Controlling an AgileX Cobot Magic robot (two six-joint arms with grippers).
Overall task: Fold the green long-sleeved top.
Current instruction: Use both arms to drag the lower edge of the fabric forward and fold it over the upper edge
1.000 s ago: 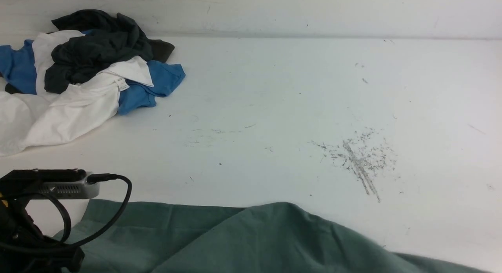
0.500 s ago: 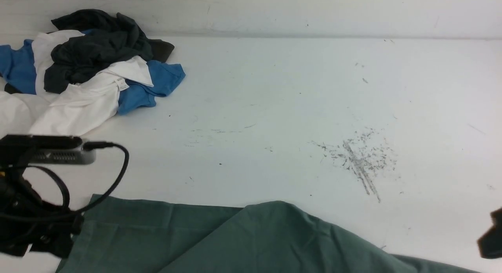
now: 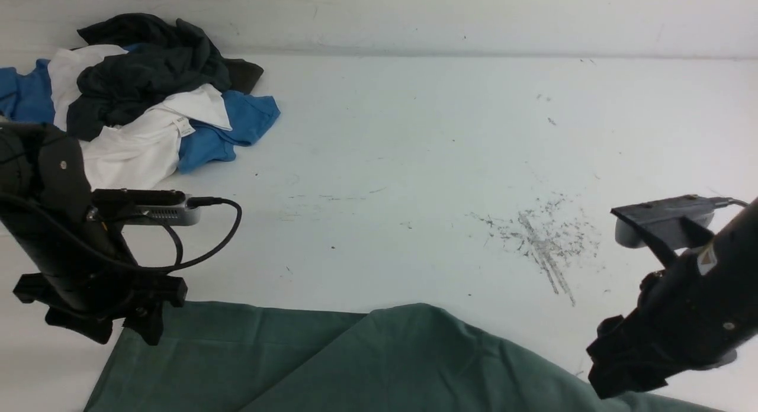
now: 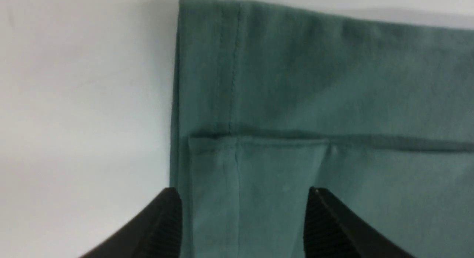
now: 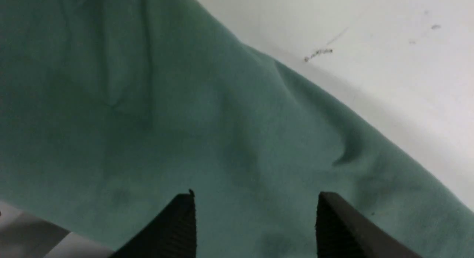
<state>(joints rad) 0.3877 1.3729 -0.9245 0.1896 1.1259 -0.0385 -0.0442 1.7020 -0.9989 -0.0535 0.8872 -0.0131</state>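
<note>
Two pincers, both with jaws standing wide and nothing between them. The left gripper (image 4: 242, 198) hangs just above the far-left corner of the green long-sleeved top (image 3: 379, 364). A stitched hem (image 4: 234, 65) runs along that edge and a second layer of the same cloth lies across it. The fingertips straddle the hem without clamping it. The right gripper (image 5: 255, 202) hovers over the right part of the garment, near its sloping far edge, with rumpled cloth below it, also ungripped.

Outward from there, the top lies along the near side of the white table (image 3: 414, 163), its long axis running left to right and its near part out of the front view. So the cloth sits straight below each pincer and stretches between them. The left arm is nearer the squared corner, the right nearer the slanted edge. I judge the next move turns on each arm dropping straight down onto its own edge.

Far left, well apart, sits a heap of blue, white and dark clothes (image 3: 136, 104), and scuff marks (image 3: 545, 240) show towards the right
</note>
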